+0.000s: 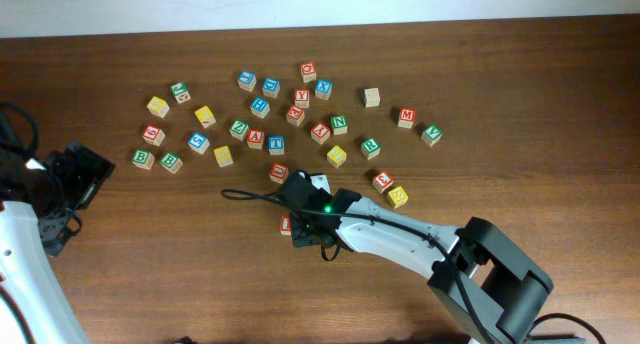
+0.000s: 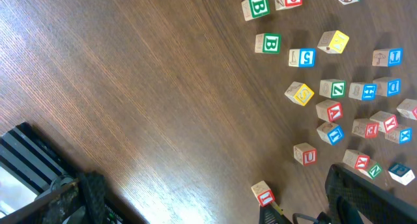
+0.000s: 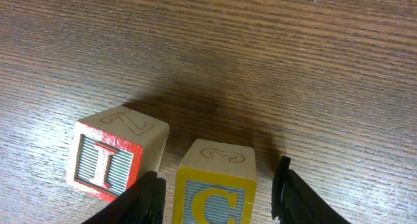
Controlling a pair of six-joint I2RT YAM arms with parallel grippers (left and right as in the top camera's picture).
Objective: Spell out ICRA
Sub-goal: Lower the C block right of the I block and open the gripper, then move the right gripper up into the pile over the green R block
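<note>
In the right wrist view the red-faced I cube [image 3: 104,164] rests on the table, with the yellow C cube [image 3: 215,185] just to its right. My right gripper [image 3: 218,185] is open around the C cube; the left finger is close to it and the right finger stands clear. From overhead the right gripper [image 1: 303,224] covers the C, and the I cube [image 1: 286,223] shows at its left edge. The green R [image 1: 370,146] and red A [image 1: 256,139] lie among the scattered blocks. My left gripper [image 1: 78,174] is open and empty at the far left.
Several other letter blocks [image 1: 300,109] are scattered across the far half of the table. A red block [image 1: 279,171] and a yellow one [image 1: 397,195] lie close to the right arm. A black cable [image 1: 245,195] trails left of the right gripper.
</note>
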